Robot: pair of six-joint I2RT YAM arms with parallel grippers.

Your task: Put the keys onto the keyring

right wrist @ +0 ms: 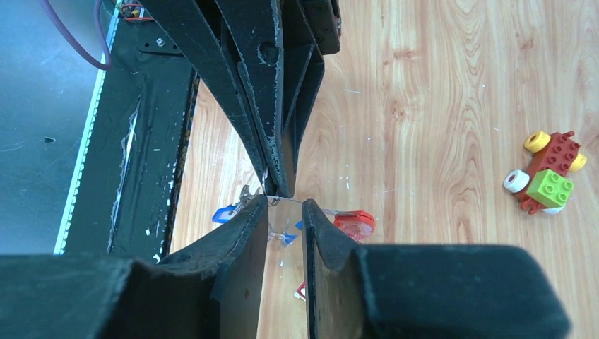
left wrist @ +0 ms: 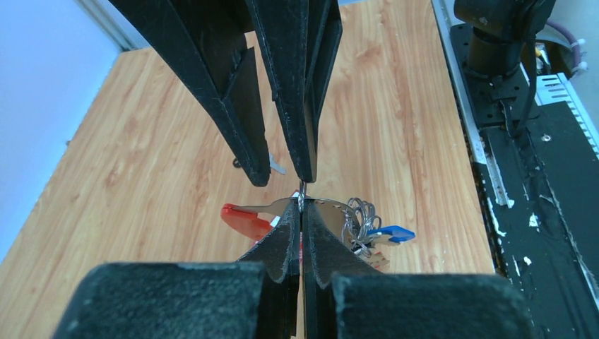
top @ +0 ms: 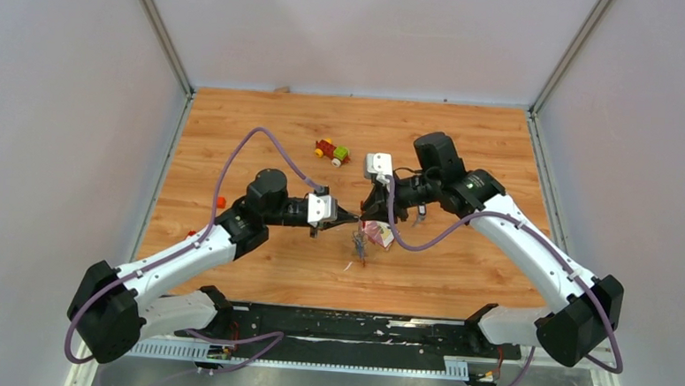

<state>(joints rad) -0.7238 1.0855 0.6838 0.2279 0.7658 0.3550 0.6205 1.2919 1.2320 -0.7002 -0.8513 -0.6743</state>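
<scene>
Above the middle of the wooden surface (top: 263, 127), the 2 arms meet tip to tip. The left end effector (left wrist: 301, 209) is fully closed, pinching the thin metal of the keyring (left wrist: 319, 205), whose red fob (left wrist: 242, 219) juts to one side. A blue-headed key (left wrist: 392, 233) hangs beside it among small silver loops. The right end effector (right wrist: 285, 212) stands partly open, a gap showing between its fingers, which sit either side of the ring. A pink foil packet (top: 379, 235) lies on the surface just beside the dangling keys.

On left arm (top: 180, 260) and right arm (top: 531, 247): white links, black joints, 1 purple cable (top: 258, 131) each, scuffed black tapered fingers (left wrist: 321, 247).
</scene>
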